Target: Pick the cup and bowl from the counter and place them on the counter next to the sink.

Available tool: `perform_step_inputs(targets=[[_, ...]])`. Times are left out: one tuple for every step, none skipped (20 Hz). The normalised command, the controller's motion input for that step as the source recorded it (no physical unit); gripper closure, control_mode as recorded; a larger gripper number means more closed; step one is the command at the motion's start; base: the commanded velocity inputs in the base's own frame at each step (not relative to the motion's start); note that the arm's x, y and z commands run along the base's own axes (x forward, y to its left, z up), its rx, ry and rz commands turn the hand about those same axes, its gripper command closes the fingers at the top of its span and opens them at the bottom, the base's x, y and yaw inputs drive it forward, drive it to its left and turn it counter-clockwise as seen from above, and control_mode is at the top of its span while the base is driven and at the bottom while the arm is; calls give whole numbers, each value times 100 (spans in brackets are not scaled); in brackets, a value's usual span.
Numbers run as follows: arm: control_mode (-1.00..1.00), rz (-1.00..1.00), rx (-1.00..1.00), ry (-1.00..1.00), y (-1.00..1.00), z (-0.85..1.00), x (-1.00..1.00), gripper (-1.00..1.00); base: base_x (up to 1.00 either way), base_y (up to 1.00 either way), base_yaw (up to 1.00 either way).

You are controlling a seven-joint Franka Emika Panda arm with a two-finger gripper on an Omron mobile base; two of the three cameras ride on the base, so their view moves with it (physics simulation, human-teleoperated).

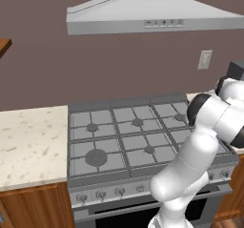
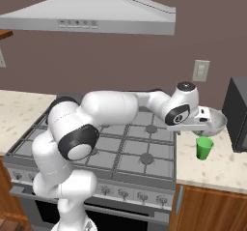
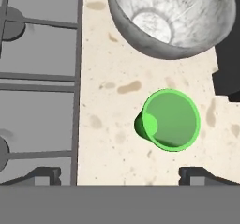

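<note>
**Claw hangs wide open above the green cup**

The cup [image 3: 171, 119] is a small, plain, bright green tumbler, slightly tapered and without a handle, standing upright on the desk [image 3: 117, 138]. That desk is cream-beige stone with brown speckles, set over brown wooden cabinets. Just beyond the cup, farther from the robot, sits the bowl [image 3: 171, 19]: round, wide and shallow, pale grey with a glossy, mottled inner face, clearly broader than the cup. The two stand close together but apart. To their left lies the grey gas stovetop [image 3: 37, 78] with its dark grates; to their right a dark boxy appliance [image 2: 237, 114] stands on the desk.

The claw [image 3: 119, 175] hovers over this strip of desk at the right of the stove, its two dark fingertips [image 3: 44, 175] spread fully apart. Nothing sits between them and they touch nothing; the cup lies below, nearer the right-hand tip. In the right base view the hand reaches out over the bowl and cup.
</note>
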Motion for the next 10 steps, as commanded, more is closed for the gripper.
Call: perform_step_inputs(targets=[[-100,0,0,0,-20,-10,12,-100,0,0,0],[-100,0,0,0,-21,-11,9,-100,0,0,0],[-100,0,0,0,-25,-13,8,-100,0,0,0],[-100,0,1,0,-29,-14,6,-100,0,0,0],[-100,0,3,0,-29,-20,1,-100,0,0,0],[-100,0,6,0,-27,-19,0,-100,0,0,0],[-100,0,7,0,-29,-19,0,-100,0,0,0],[-100,0,8,0,-32,-19,0,-100,0,0,0],[-100,0,7,0,-28,-18,0,-100,0,0,0],[-100,0,8,0,-24,-16,0,-100,0,0,0]])
